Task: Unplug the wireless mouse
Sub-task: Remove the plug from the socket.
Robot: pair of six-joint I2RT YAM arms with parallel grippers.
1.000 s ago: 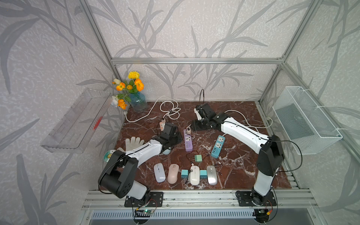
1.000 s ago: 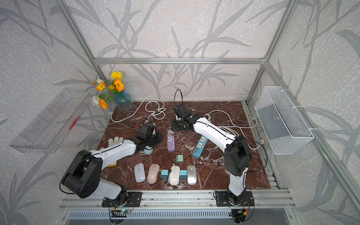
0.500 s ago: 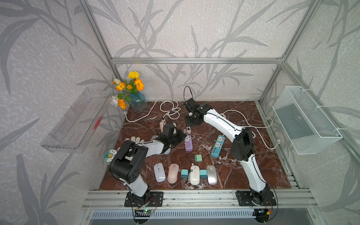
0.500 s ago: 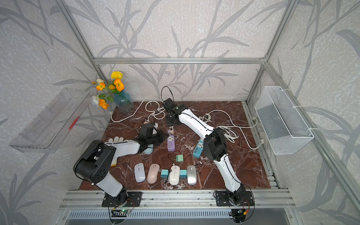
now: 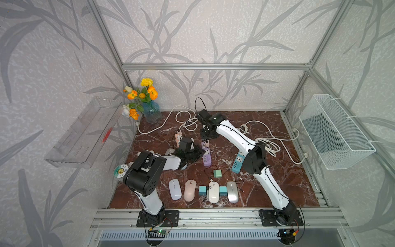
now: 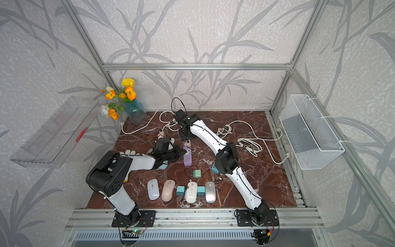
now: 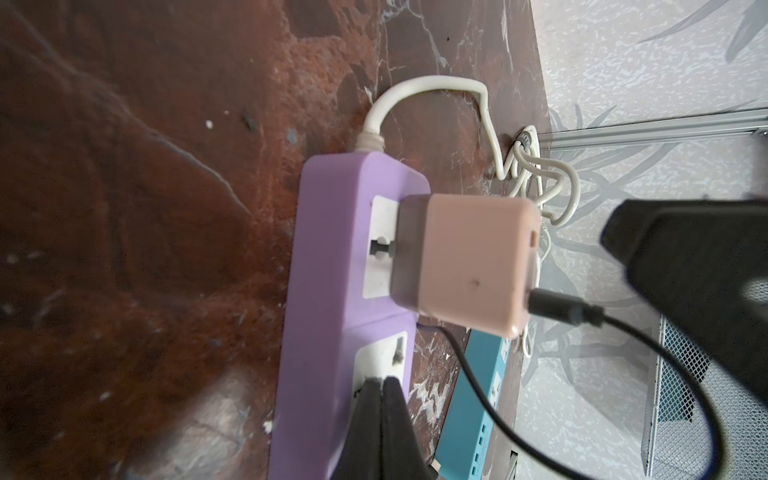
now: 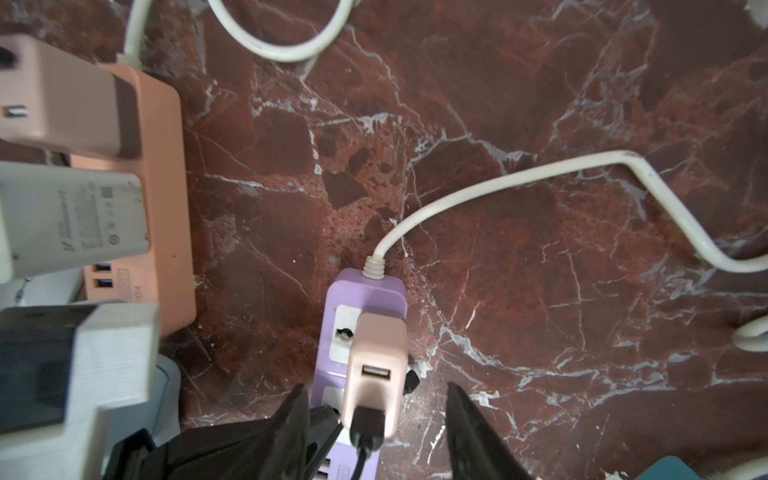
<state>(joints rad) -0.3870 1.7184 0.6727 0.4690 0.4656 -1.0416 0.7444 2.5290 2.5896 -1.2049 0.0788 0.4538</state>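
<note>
The pink charger looks rigid, light and snugly seated, so the spread right gripper straddles its flat sides while the pressed-together left gripper pins the purple strip

Robot lab test cell, aluminium frame, wallpapered panels, marble tabletop
</note>
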